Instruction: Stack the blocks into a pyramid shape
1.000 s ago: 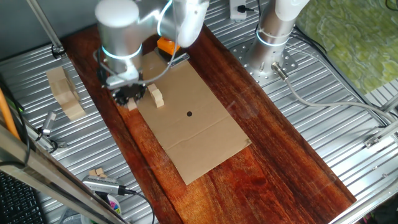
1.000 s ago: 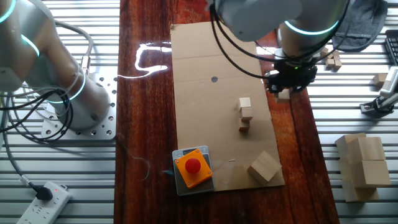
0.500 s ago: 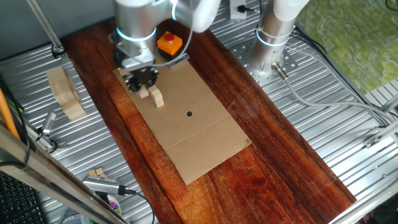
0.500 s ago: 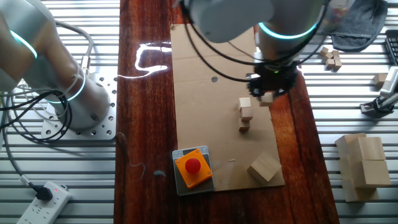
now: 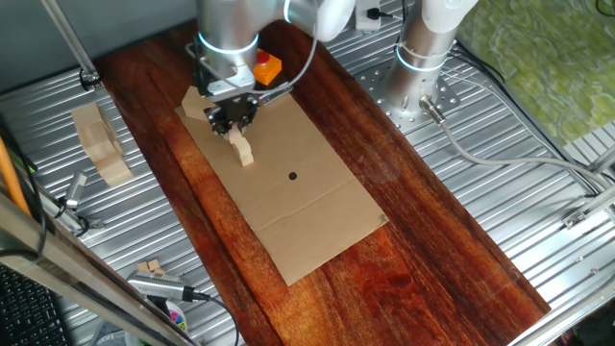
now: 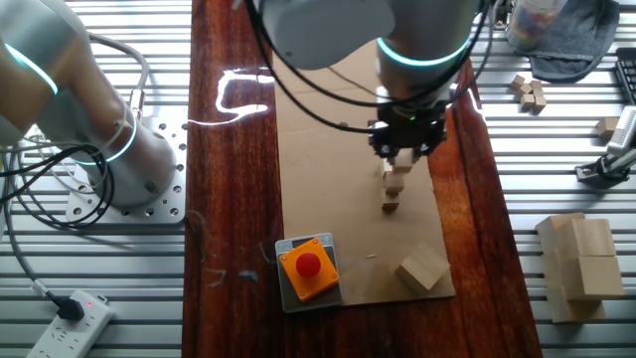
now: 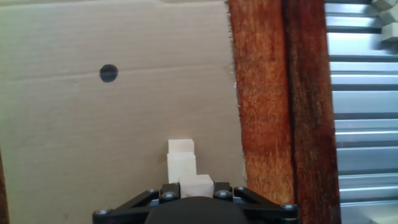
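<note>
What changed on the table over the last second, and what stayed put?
The gripper, shut on a block, carried it from the wooden board's edge across the cardboard to just above the blocks there. Those blocks, the red button and the wood chunk stayed put.

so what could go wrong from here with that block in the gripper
The gripper holds a block right above the blocks already on the cardboard. Lowered off-centre, it could knock them apart or slide off. The wrist hides much of the stack, so alignment is hard to judge.
</note>
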You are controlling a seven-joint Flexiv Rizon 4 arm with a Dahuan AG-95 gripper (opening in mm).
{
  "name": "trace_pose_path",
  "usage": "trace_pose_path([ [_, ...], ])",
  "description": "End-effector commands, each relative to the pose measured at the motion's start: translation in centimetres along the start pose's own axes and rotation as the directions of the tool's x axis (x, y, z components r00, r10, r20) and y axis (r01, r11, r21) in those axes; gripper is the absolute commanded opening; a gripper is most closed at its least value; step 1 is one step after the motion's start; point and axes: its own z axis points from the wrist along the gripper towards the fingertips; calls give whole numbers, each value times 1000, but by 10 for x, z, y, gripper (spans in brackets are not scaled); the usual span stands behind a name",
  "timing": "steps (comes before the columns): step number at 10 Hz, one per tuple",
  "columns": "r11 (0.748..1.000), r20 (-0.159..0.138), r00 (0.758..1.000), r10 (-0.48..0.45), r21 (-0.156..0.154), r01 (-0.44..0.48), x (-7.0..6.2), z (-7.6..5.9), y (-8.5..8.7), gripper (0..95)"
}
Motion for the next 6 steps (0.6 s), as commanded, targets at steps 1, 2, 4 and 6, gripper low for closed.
trace_pose_path([
  [1, 1000, 0, 1000, -2, 3, 2, 1, 2, 2, 0],
  [2, 1000, 3, 1000, 0, 5, 0, 1, 4, 5, 0],
  [4, 1000, 1, 1000, -1, 9, 1, 1, 4, 6, 0],
  [6, 1000, 2, 1000, 4, 9, -4, 0, 6, 5, 0],
])
